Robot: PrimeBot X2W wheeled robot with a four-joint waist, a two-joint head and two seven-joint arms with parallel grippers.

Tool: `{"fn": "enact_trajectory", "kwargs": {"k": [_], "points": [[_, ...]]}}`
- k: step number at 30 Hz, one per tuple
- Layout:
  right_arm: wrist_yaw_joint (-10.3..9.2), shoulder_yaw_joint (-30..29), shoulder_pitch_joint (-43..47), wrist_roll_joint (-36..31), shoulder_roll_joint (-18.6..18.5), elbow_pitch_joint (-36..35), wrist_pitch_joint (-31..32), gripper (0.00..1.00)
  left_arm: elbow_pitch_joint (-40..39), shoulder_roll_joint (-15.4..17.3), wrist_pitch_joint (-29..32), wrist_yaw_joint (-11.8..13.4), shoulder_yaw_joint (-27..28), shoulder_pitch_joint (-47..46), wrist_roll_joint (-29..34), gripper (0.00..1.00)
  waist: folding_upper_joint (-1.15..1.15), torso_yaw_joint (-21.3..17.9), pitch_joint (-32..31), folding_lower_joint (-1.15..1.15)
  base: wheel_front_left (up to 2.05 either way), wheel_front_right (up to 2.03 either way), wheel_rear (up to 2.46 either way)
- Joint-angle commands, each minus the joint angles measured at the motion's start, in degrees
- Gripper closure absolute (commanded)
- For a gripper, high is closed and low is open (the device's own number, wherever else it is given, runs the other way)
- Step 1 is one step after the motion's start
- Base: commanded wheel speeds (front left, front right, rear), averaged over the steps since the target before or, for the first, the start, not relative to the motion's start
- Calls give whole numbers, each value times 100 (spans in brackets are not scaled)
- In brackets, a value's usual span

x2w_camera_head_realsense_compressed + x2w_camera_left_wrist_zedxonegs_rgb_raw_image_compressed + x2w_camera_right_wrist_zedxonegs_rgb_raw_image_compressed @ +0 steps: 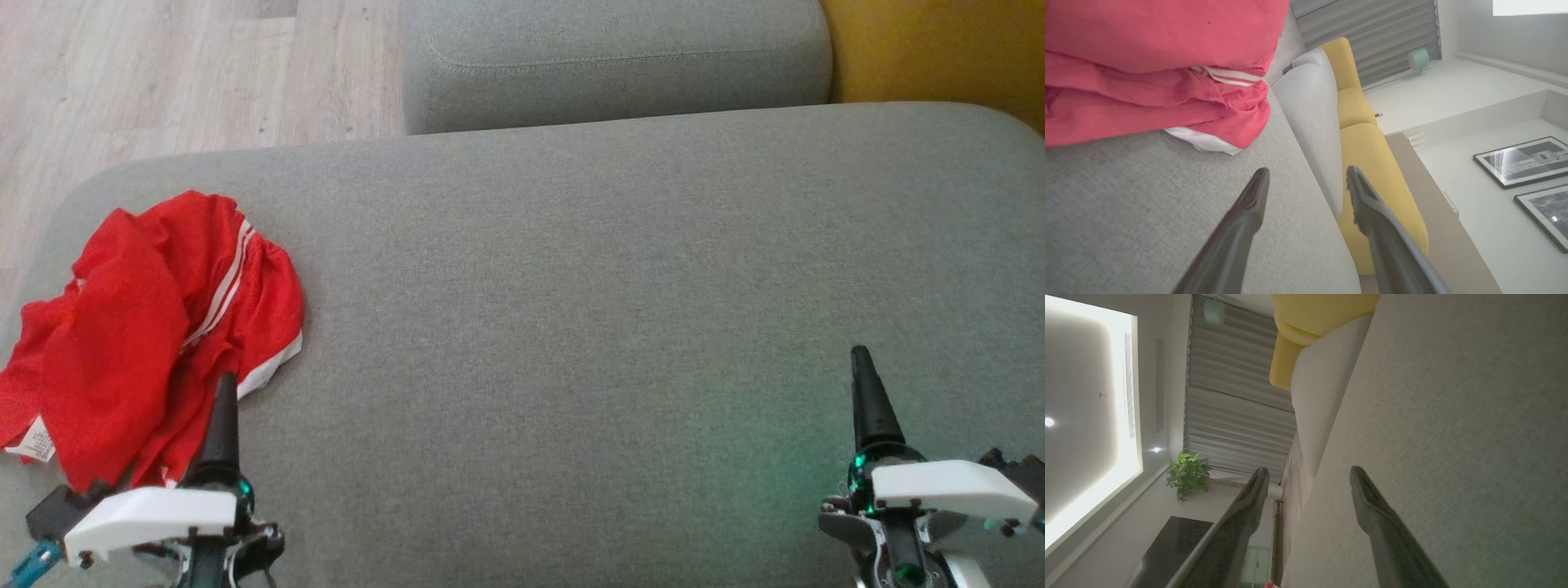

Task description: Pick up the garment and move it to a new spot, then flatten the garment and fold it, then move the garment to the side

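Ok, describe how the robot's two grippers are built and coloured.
The left gripper and right gripper each have two long, dark, matte fingers tapering to narrow tips. In the head view, a white angular cover sits at each base, with glossy teal rings and dark metal parts beneath. A small blue piece shows beside the left one.
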Motion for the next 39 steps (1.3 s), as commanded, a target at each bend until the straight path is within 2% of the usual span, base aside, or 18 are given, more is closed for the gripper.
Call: {"fn": "enact_trajectory", "kwargs": {"k": [1,20,39], "points": [[16,104,-359,-187,-132,-227,-71,0,-249,74,-77,24,84,-271,244,0,0,4,-3,0,0,0,0],[23,664,-498,-2007,-234,83,-395,0,-240,91,-395,201,-231,-270,2356,0,0,71,-89,0,0,0,0],[30,922,-567,-3235,-194,290,-702,0,-167,101,-697,285,-304,-303,3464,0,0,103,-136,0,0,0,0]]}}
